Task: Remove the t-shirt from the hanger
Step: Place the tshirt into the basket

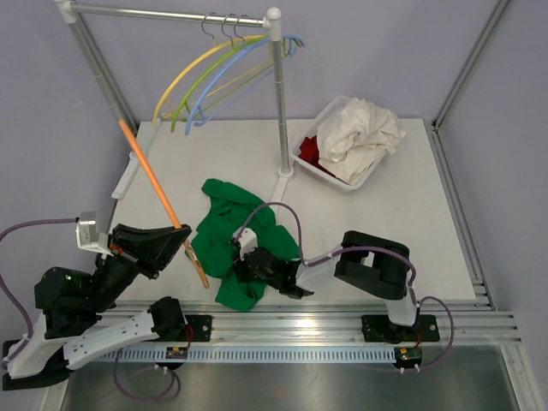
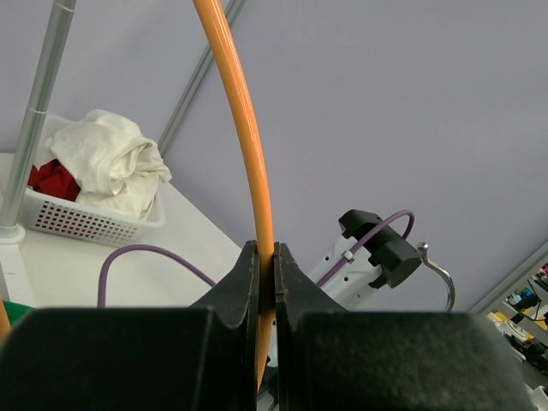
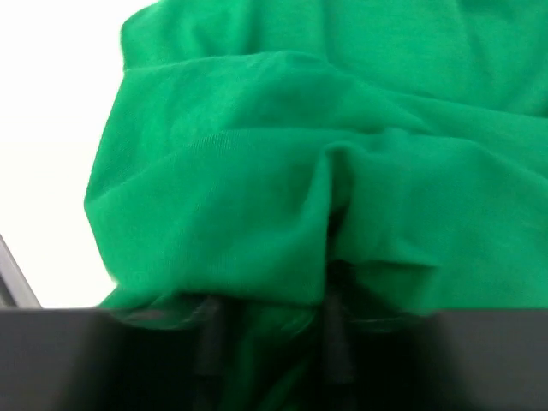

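Clamped tight with the left claw (image 2: 266, 282) on the orange hanger (image 2: 244, 128), pads flush against the rod with no gap on either side; held high near the left edge of the tabletop (image 1: 377, 223). From that grip, slanting up and away to the far left, with a short near end dropping toward the green t-shirt (image 1: 231, 227), but not inside the cloth.

Pressed down into the same t-shirt with the right claw (image 3: 272, 342), on the near lobe of the heap; in the wrist view, a ridge of green bunched between the two dark fingers (image 3: 205, 342), yet no telling whether pinched fast or merely straddled.

Crumpled on the tabletop between the two arms, just right of the hanger and directly under the right claw, long axis running roughly far to near.

Judged as the step after parting: rod slanting far-left, cloth to its right, right arm plainly the nearer; so probably a matter of gripping the cloth, already off the rod, to shift or lift it; some risk of lifting only a top fold.

Farther off and out of play: a rack (image 1: 171, 11) with spare hangers; a white basket (image 1: 341, 181) of laundry.
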Tool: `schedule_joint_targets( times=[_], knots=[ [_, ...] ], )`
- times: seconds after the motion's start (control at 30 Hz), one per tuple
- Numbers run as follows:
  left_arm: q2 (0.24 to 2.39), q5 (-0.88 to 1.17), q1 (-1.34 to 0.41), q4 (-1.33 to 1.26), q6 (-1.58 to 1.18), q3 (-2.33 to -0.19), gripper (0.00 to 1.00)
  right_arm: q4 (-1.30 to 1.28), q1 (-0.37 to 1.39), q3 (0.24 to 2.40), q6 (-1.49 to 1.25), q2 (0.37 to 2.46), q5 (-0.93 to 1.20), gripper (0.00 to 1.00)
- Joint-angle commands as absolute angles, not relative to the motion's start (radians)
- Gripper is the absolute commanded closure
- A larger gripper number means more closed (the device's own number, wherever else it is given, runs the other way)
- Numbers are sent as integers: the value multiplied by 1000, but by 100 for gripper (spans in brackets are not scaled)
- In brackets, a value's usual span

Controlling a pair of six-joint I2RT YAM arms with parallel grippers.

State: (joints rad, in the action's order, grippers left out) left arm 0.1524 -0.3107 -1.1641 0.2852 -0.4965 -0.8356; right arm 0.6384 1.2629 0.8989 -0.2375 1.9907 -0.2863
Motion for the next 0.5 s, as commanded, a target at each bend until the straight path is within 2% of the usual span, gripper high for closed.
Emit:
schedule_joint_targets(
  times=[0.0, 0.03, 0.07, 0.37, 0.47],
  knots=[
    [104, -324, -1166, 249, -477, -813, 100, 506, 1264, 793, -282, 1961, -330, 74],
    [97, -315, -1167, 250, -479, -804, 100, 500, 1264, 755, -284, 1888, -347, 94],
    [84, -313, -1167, 249, -480, -793, 100, 473, 1266, 740, -284, 1846, -388, 98],
    [37, -295, -1167, 218, -491, -729, 100, 249, 1226, 713, -221, 1274, -718, 100],
    [29, -288, -1166, 215, -491, -727, 100, 146, 1114, 811, -216, 1154, -669, 100]
  ],
)
